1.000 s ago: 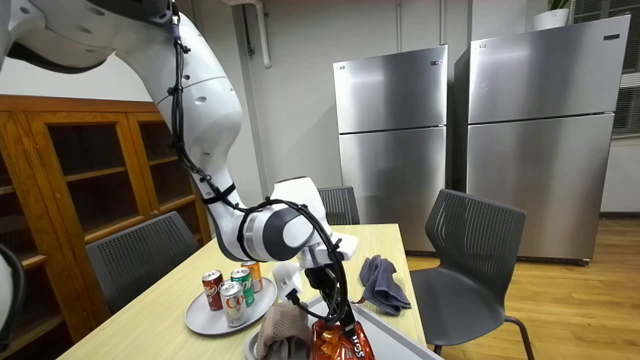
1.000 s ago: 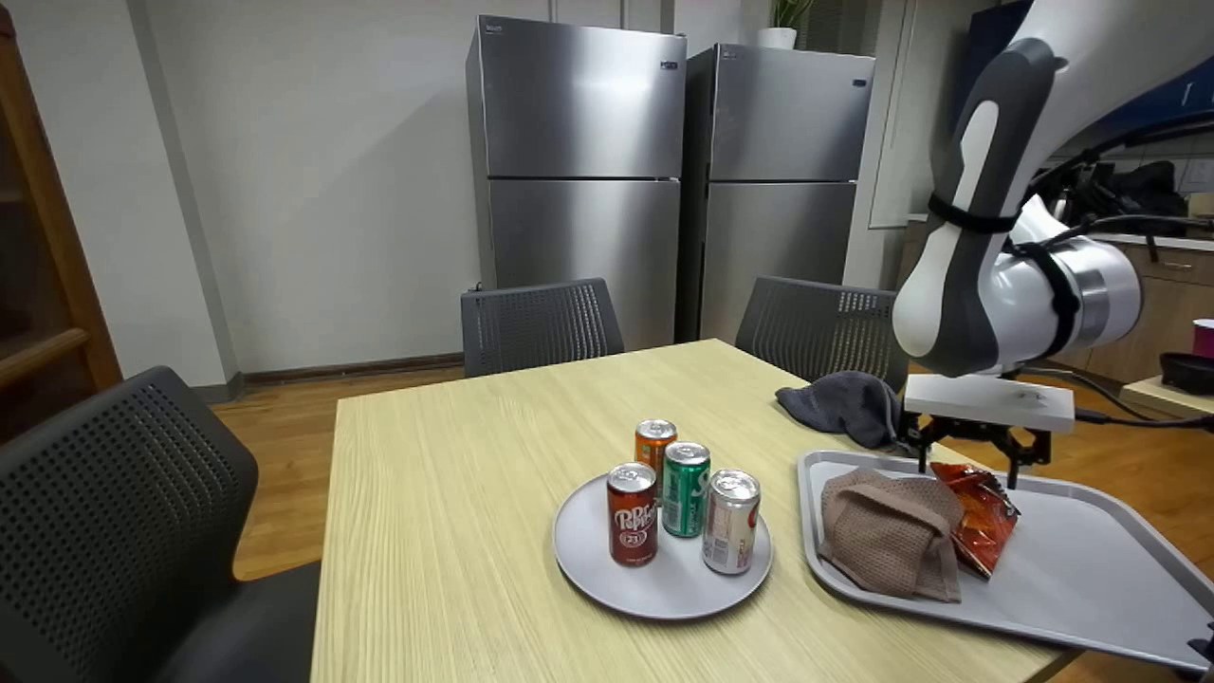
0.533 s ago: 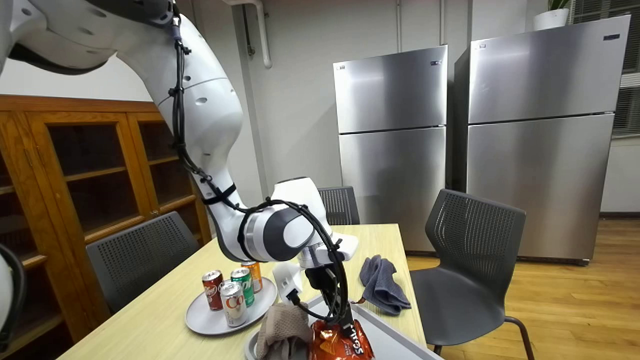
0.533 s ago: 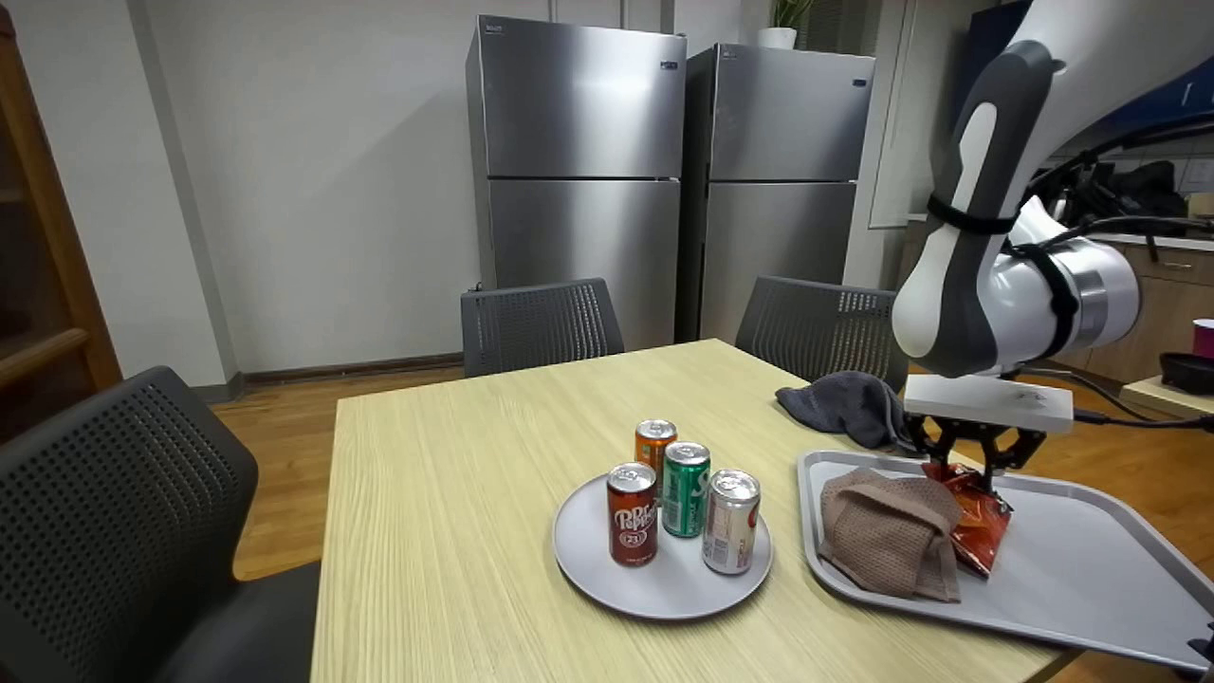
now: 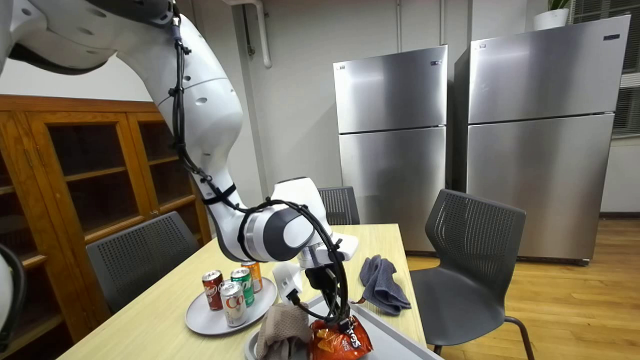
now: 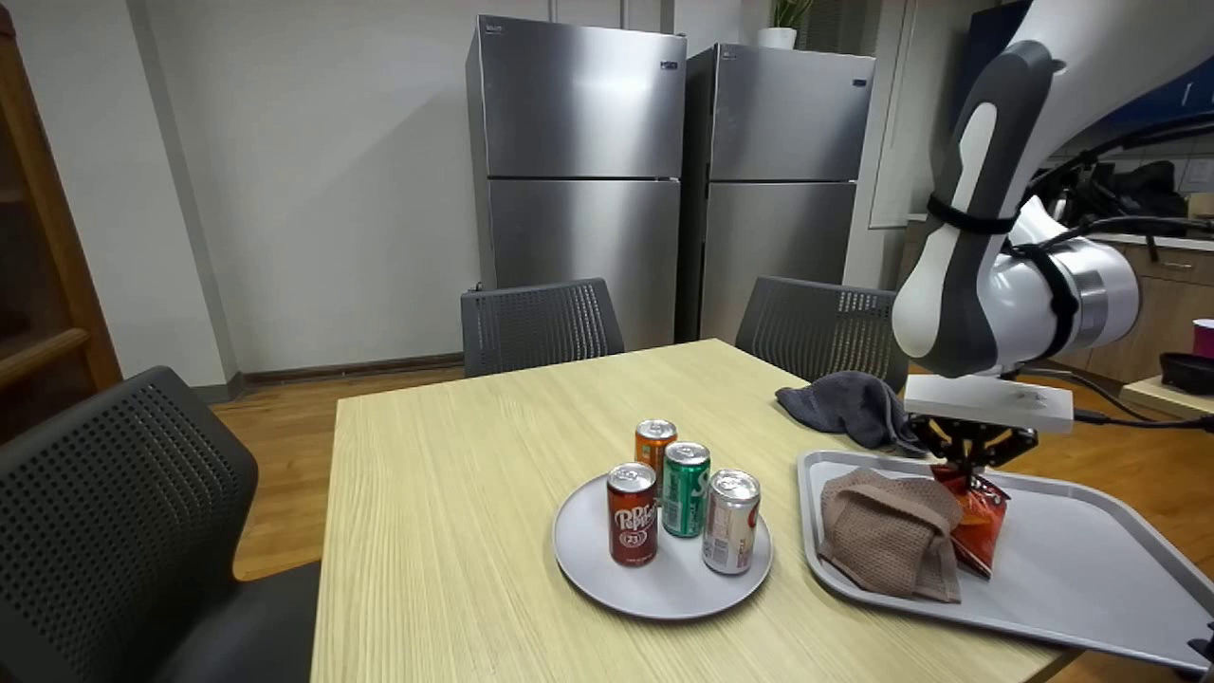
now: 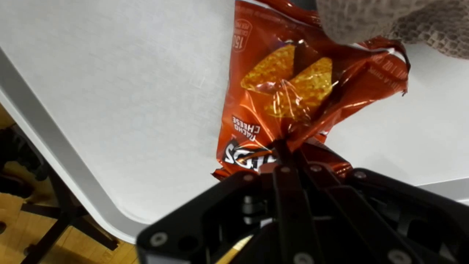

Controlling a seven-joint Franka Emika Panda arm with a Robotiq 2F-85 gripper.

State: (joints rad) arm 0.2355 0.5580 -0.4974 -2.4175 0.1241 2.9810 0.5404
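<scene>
on the pale table point(image 6: 427, 531) in an exterior view, a round plate point(image 6: 586, 560) at the left held a dark red can point(image 6: 633, 517), an orange can point(image 6: 654, 446), a green can point(image 6: 686, 489) and a silver can point(image 6: 728, 526). farther right, a dark cloth point(image 6: 844, 406) lay just behind the grey tray point(image 6: 1091, 550), and a brown cloth point(image 6: 887, 531) lay on that tray, seemingly touching the red chip bag point(image 6: 982, 541). next along, the pincer point(image 6: 969, 474) pointed down at the bag, itself on the tray. a moment earlier it had stood spread around the bag; now it was pressed together, pinching the bag, which bunched there in the wrist view. that change suggested reaching was over and a hold taken, the bag's weight seemingly on the tray.
</scene>
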